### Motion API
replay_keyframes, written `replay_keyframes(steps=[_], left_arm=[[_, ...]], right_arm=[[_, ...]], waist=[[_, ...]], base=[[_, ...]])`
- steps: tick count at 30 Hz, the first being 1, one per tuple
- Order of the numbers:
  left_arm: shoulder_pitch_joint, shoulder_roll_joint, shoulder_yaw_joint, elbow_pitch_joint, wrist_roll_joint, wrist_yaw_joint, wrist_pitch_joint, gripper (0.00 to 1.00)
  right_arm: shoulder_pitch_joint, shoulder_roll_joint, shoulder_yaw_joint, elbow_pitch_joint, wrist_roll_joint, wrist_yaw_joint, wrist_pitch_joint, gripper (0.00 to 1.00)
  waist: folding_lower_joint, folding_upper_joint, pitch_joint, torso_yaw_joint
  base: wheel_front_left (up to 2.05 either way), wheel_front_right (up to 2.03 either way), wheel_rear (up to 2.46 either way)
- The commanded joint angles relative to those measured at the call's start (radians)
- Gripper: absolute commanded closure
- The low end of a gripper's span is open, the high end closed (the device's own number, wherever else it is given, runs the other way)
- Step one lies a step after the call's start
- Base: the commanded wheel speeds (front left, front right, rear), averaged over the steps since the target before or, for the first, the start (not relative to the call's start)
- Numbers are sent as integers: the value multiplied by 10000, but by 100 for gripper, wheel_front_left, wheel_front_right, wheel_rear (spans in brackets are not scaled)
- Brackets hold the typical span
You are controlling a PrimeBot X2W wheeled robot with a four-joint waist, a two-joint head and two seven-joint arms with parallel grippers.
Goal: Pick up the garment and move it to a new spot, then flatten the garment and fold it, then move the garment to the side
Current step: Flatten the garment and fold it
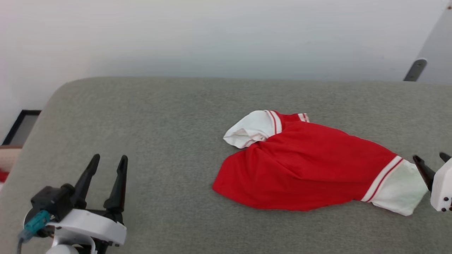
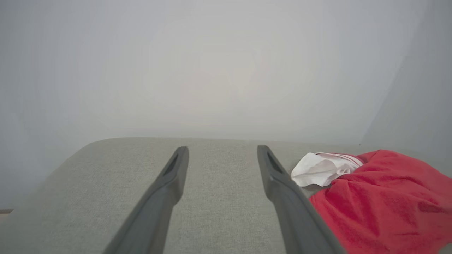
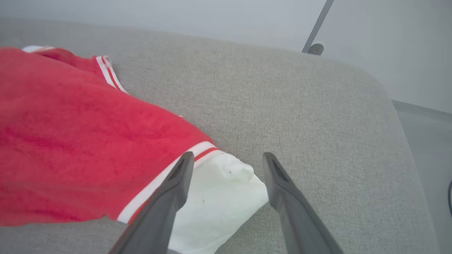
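1. Head view: the garment (image 1: 303,165) lies crumpled on the couch (image 1: 159,116), right of centre, its white sleeve (image 1: 399,190) at 4 o'clock beside your right gripper (image 1: 428,156), whose fingers are spread and empty.
2. Drop onto that sleeve and pinch plenty of cloth.
3. Right wrist view shows the sleeve under the finger gap; head view leaves that unclear. Your left gripper (image 1: 109,156), at 8 o'clock, is spread and empty too.

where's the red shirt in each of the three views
Head view: the garment lies right of centre, its white sleeve just beside the right end effector.
Left wrist view: the garment sits in the lower right corner.
Right wrist view: the garment covers the left half, with that white sleeve at bottom centre.
Shared landmark: the grey cushion it lies on.
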Motion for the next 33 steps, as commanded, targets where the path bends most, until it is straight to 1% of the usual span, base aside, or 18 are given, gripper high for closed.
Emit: replay_keyframes(steps=[1,7,16,21,24,33], left_arm=[[-123,60,-17,-76,-55,-8,67,0],[-205,225,-110,-485,-237,-7,475,0],[-633,597,-366,-827,-541,-20,1235,0],[-1011,820,-486,-890,-785,-28,1725,0],[-1304,958,-662,-868,-943,-33,2117,0],[-2914,1481,-1494,-358,-1783,-41,4107,0]], right_arm=[[207,93,-59,-202,30,-6,-194,0],[797,635,-441,-1513,-441,-6,-1208,0],[2038,1952,-1077,-3283,-1425,-6,-3104,0],[2584,2719,-1372,-3822,-1814,-6,-4099,0],[2833,3088,-1394,-4008,-1996,-6,-4405,0],[3029,3700,-1283,-4454,-2344,-6,-4974,0]], waist=[[0,0,-80,-237],[0,0,-126,-750],[0,0,-67,-1521],[0,0,7,-1922],[0,0,119,-2175],[0,0,606,-2773]], base=[[0,0,0],[0,0,0],[0,0,0],[0,0,0],[0,0,0],[0,0,0]])
